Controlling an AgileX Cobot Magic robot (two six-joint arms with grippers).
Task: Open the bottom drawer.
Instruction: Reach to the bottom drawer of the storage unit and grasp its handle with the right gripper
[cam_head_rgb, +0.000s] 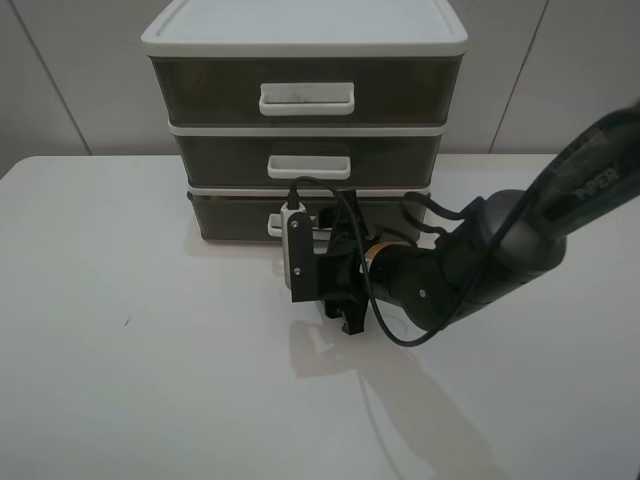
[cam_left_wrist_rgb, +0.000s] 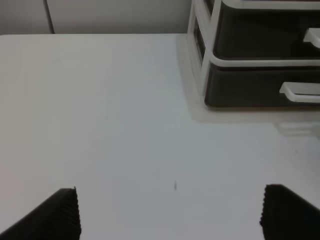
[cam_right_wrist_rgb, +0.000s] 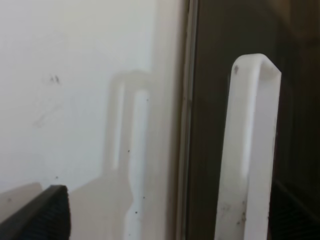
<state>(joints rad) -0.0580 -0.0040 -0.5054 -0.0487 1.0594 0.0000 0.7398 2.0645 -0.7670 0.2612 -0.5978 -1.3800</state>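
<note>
Bottom drawer (cam_head_rgb: 235, 215): lowest of three tiers, smoky brown, front flush with the cabinet frame, so I judge it not yet opened. It sits directly ahead of my right end effector (cam_right_wrist_rgb: 172, 217), close up.

Handle (cam_right_wrist_rgb: 250, 150): white loop on the drawer front. In the right wrist view it stands in the gap between my fingers, nearer one finger than the other. I cannot tell whether either pad touches it.

Right end effector: turned on its side, fingers set wide, gripping nothing.

Left end effector (cam_left_wrist_rgb: 172, 215): also spread wide and empty, high over bare table (cam_left_wrist_rgb: 100, 110). The cabinet is well ahead of it and off to one side.

Middle drawer (cam_head_rgb: 220, 160): one tier above my right end effector; its handle is not the target.

Step in hand: taking hold of the bottom handle. Notes for doing it well:
- Centre the handle bar between my fingers before closing, so it is not nudged sideways.
- Keep the fingers low enough to clear the middle handle above.
- Close firmly on the bar, not on its corner.
- Pull straight back towards myself, level with the table, slowly.
- The cabinet looks light. It may slide along with the drawer, so I would watch for the whole unit moving.
</note>
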